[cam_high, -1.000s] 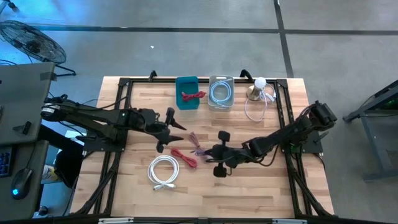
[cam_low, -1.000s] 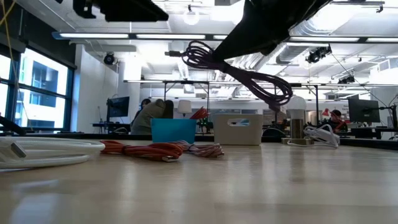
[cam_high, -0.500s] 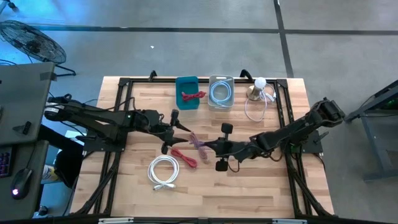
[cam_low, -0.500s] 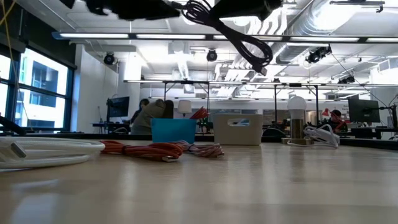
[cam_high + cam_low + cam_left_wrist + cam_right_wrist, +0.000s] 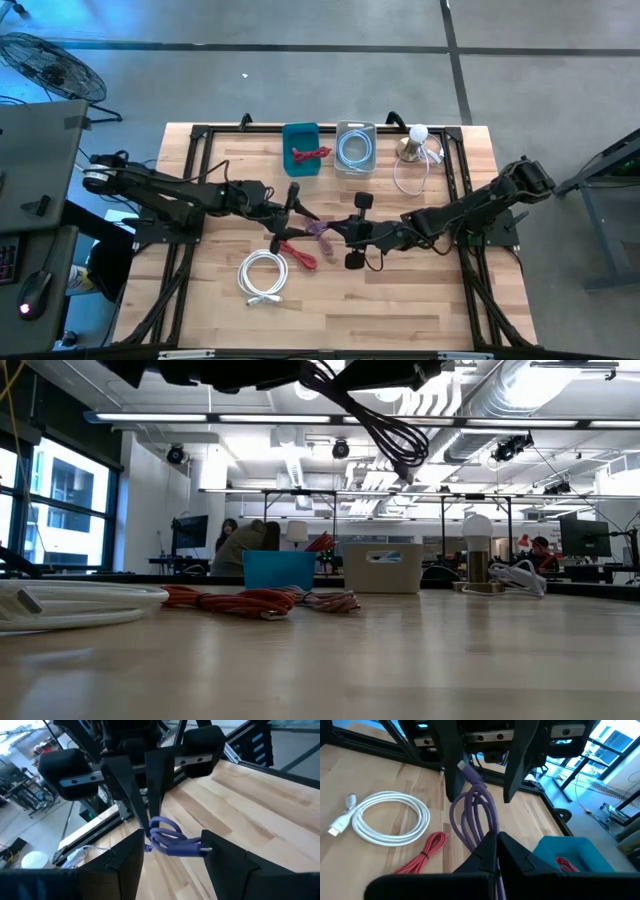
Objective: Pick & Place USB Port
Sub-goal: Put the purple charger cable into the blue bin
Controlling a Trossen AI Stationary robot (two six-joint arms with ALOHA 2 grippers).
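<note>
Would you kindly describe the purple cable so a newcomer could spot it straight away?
Start at the wooden table and find where the two arms meet mid-table. There the right gripper holds the purple cable in the air, its loops between the left gripper's open fingers. It is the only purple cable; the red cable and white cable lie on the table.

No text, label or number can be read anywhere.

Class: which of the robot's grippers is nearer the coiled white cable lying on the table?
Left. The left gripper, open, hangs just above and to the right of the white cable in the high view. The right gripper, shut on the purple cable, is farther right.
</note>
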